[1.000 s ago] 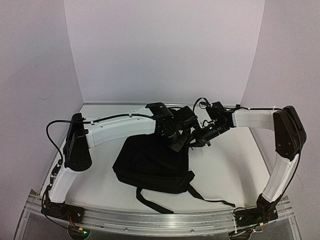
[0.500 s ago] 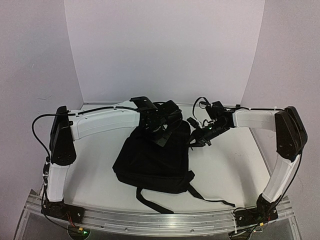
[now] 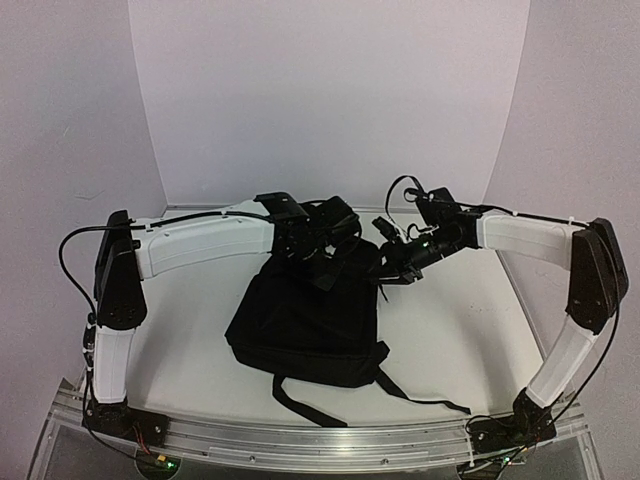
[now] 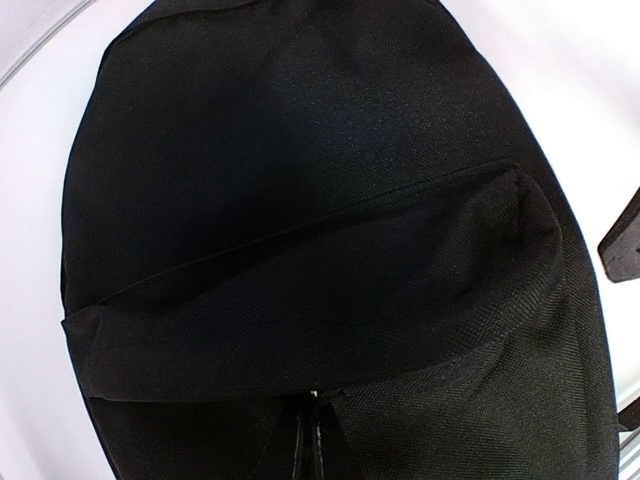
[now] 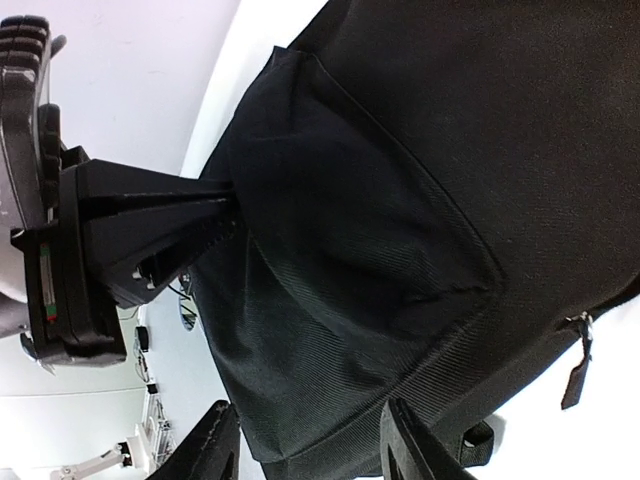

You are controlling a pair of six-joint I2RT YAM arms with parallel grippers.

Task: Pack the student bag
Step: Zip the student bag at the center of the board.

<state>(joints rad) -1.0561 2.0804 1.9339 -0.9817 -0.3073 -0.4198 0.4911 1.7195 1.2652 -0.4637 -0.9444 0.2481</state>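
Observation:
The student bag (image 3: 305,322) is a large black backpack lying flat in the middle of the white table, its straps (image 3: 312,402) trailing toward the front. My left gripper (image 3: 326,268) is at the pocket fold across the bag's middle. In the left wrist view the left gripper (image 4: 316,405) is shut, its fingers (image 4: 305,445) pinched on a fold of the student bag (image 4: 300,200). My right gripper (image 3: 386,264) hovers at the bag's top right corner. In the right wrist view the right gripper (image 5: 312,440) stands open, with the student bag (image 5: 400,200) just beyond its fingertips (image 5: 412,432). A zipper pull (image 5: 577,366) hangs at the right.
The bare white table (image 3: 470,330) is bounded by white walls behind and at both sides. An aluminium rail (image 3: 320,445) runs along the front edge by the arm bases. The left gripper's body (image 5: 110,245) shows at the left of the right wrist view.
My right gripper has opened and let go of the bag's top, rising slightly. The left arm drew back leftward with the bag's pocket fold held, then stayed put.

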